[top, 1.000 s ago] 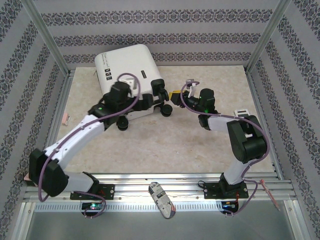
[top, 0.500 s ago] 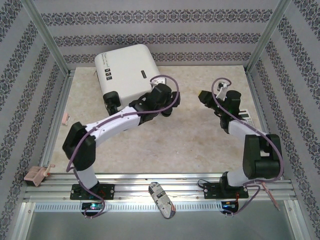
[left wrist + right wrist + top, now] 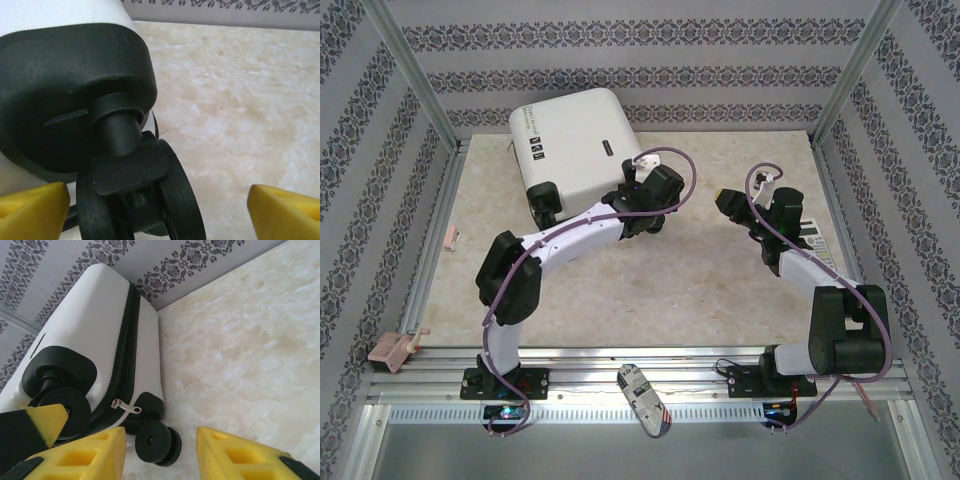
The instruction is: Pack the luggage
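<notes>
1. Luggage [image 3: 570,130]: small white hard-shell suitcase, shut, lying flat.
2. Sits far-left on the table [image 3: 700,290], close to the back wall.
3. Black zipper band [image 3: 122,355] closed; black wheels [image 3: 155,440] at the near end.

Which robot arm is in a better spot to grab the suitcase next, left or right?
Probably left. The left gripper is open right at the suitcase, with a wheel between its fingers. The right gripper is off to the side, apart from the suitcase.
</notes>
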